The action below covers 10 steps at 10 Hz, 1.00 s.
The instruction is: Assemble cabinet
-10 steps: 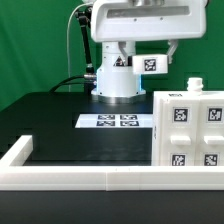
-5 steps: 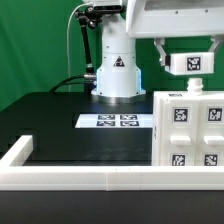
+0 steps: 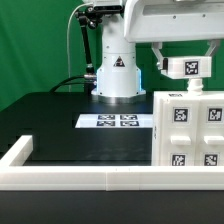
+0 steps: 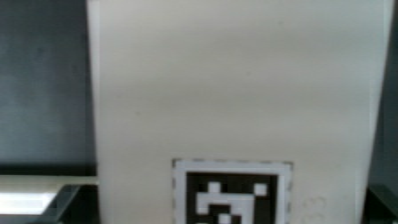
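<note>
The cabinet (image 3: 190,135) is a big white box with several marker tags on its front, standing at the exterior view's right against the front rail. My gripper (image 3: 188,58) hangs just above the cabinet's top and is shut on a small white tagged block (image 3: 186,67). The block is held level, a short way above a small white peg (image 3: 195,84) on the cabinet's top. In the wrist view the white tagged block (image 4: 231,100) fills the middle of the frame and its tag (image 4: 231,192) shows. My fingertips show at the bottom left and right edges there.
The marker board (image 3: 118,121) lies flat on the black table in front of the arm's white base (image 3: 116,78). A long white rail (image 3: 80,176) edges the table's front and turns back at the exterior view's left (image 3: 18,152).
My gripper carried the white block from beside the arm's base toward the exterior view's right, over the cabinet. Since half a second ago it has sunk slightly and shifted a little left.
</note>
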Each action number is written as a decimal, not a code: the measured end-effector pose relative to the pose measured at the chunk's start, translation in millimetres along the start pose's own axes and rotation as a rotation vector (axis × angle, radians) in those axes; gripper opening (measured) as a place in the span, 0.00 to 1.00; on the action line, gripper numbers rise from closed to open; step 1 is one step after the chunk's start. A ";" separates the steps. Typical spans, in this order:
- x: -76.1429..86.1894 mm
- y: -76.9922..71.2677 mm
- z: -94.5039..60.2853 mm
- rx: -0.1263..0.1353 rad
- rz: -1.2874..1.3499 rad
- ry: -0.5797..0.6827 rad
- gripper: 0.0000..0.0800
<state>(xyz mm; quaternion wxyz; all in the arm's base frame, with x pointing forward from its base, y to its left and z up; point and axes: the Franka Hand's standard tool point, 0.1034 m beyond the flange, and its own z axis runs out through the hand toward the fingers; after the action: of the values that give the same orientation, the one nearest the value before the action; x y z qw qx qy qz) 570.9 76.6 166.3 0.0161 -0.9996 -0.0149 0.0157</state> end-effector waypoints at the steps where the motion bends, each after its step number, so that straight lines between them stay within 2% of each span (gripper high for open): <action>1: 12.4 -0.6 -1.3 -0.003 -0.015 0.012 0.71; 3: 30.3 0.4 -3.1 -0.006 -0.023 0.030 0.71; 6: 46.3 -5.1 -4.2 -0.008 -0.031 0.039 0.71; 8: 48.7 -10.6 2.9 -0.010 -0.027 0.036 0.71; 10: 51.2 -8.6 8.1 -0.013 -0.025 0.059 0.71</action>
<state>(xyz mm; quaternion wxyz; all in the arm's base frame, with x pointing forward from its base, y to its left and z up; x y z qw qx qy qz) 621.5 87.0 156.9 0.0105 -0.9995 -0.0271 -0.0143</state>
